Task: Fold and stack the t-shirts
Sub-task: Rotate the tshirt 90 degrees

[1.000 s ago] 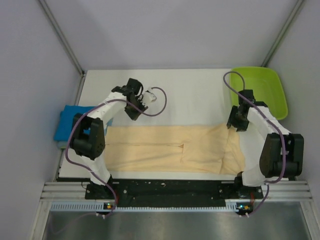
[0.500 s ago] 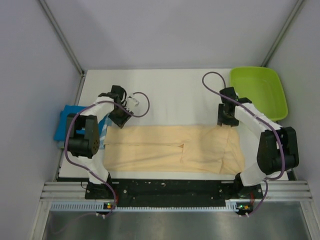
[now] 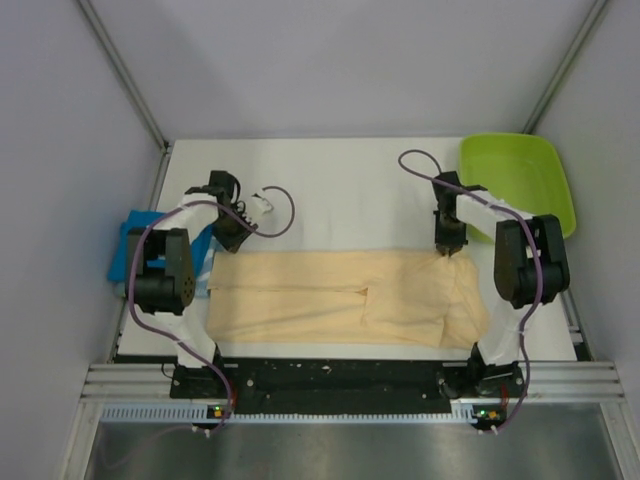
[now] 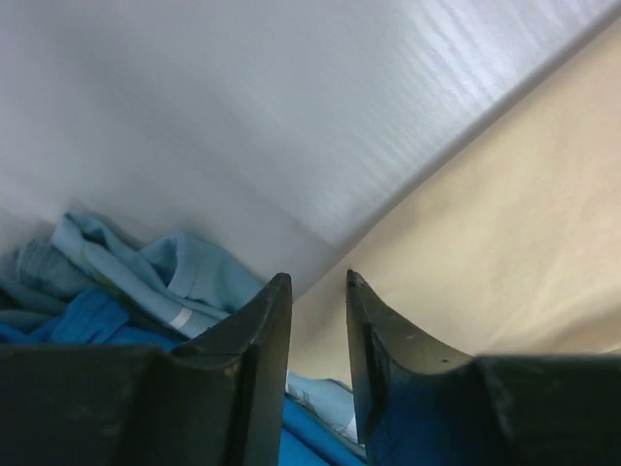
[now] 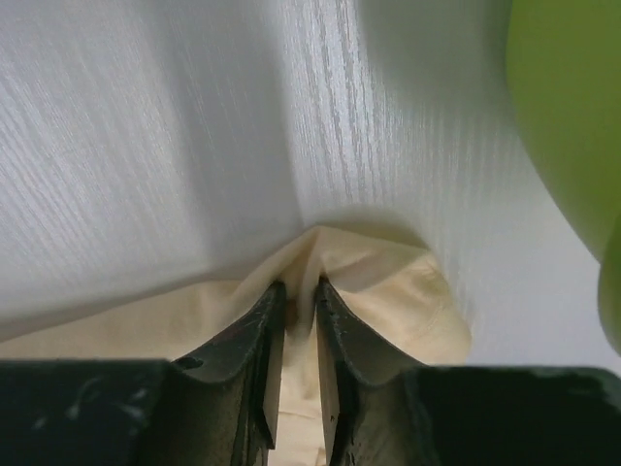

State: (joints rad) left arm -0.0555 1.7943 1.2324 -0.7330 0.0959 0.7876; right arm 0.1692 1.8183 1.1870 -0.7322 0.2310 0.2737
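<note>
The pale peach-cream t-shirt [image 3: 340, 295] lies folded into a long band across the near half of the table. The bright blue t-shirt [image 3: 135, 245] sits folded at the table's left edge. My left gripper [image 3: 232, 240] is at the peach shirt's far-left corner. In the left wrist view my left gripper [image 4: 315, 280] has a narrow gap between its fingers and straddles the peach shirt's [image 4: 505, 223] corner edge, with the blue shirt [image 4: 126, 282] just behind. My right gripper [image 3: 447, 248] is at the far-right corner. In the right wrist view my right gripper [image 5: 299, 283] is shut on a raised pinch of peach cloth [image 5: 388, 291].
A lime-green plastic tray [image 3: 520, 170] stands at the far right corner and shows at the right edge of the right wrist view [image 5: 572, 116]. The white table [image 3: 350, 185] runs beyond the shirt to grey walls on three sides. Cables loop off both wrists.
My left gripper has moved left and nearer, down to the peach shirt's far-left corner. My right gripper has moved left onto the far-right corner. The shirts have not shifted.
</note>
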